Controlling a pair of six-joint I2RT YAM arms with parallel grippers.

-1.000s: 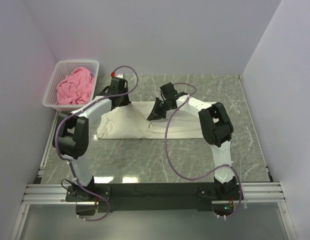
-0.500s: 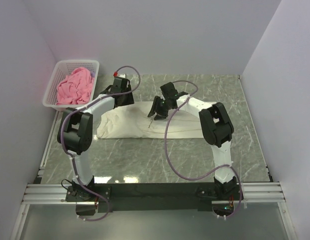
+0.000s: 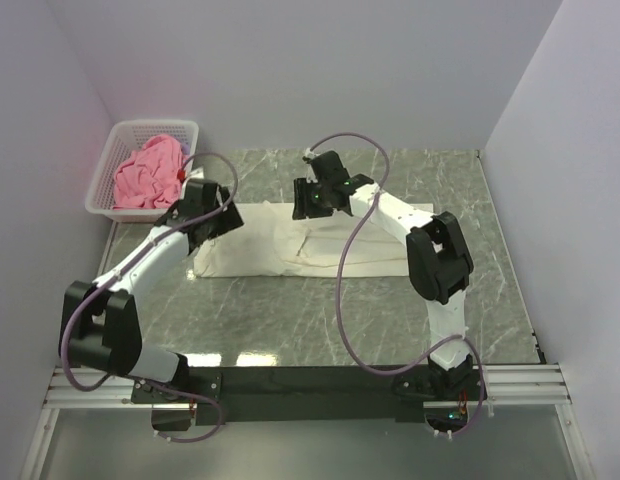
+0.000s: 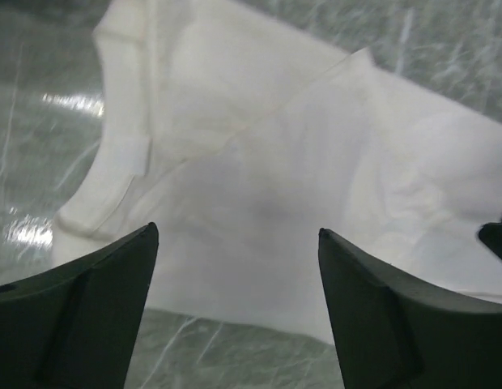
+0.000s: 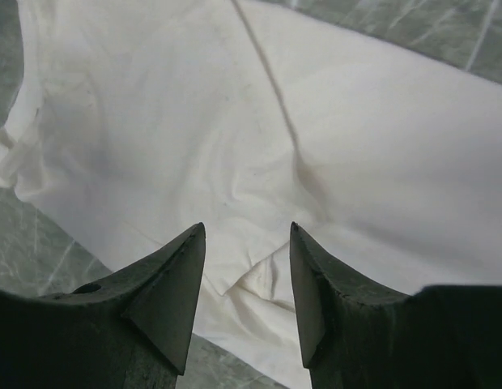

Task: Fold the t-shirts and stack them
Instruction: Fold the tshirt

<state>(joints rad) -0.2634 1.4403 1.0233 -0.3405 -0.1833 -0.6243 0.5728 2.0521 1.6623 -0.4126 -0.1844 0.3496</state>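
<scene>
A cream-white t-shirt lies folded as a long band across the marble table. In the left wrist view this shirt shows a sleeve and a seam. My left gripper hovers over the shirt's left end, open, with nothing between its fingers. My right gripper hangs over the shirt's far edge near the middle, also open, above a small folded corner of the cloth. A pink t-shirt sits crumpled in the basket.
The white lattice basket stands at the far left corner against the wall. Purple cables loop off both arms. White walls close in the table on the left, back and right. Bare marble lies between the shirt and the arm bases.
Both grippers have opened and let go of the cream shirt. The left arm has swung back to the left and lower; the right gripper has moved toward the far edge.
</scene>
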